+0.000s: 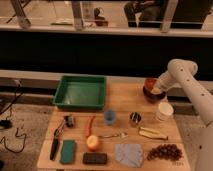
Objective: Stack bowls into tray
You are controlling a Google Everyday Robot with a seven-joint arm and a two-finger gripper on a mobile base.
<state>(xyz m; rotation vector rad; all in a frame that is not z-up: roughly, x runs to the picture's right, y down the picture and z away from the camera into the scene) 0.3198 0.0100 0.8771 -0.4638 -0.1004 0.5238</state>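
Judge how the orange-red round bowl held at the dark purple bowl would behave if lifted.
The orange-red round bowl looks rigid and probably light. Held at the dark purple bowl, it might drag that one along. The gripper sits at their rim, so it could tilt.

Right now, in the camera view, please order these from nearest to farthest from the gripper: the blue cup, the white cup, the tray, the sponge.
The gripper is at the bowls, at the table's far right.
1. White cup, just below it, right side.
2. Blue cup, mid-table.
3. Tray, far left.
4. Sponge, near left corner.
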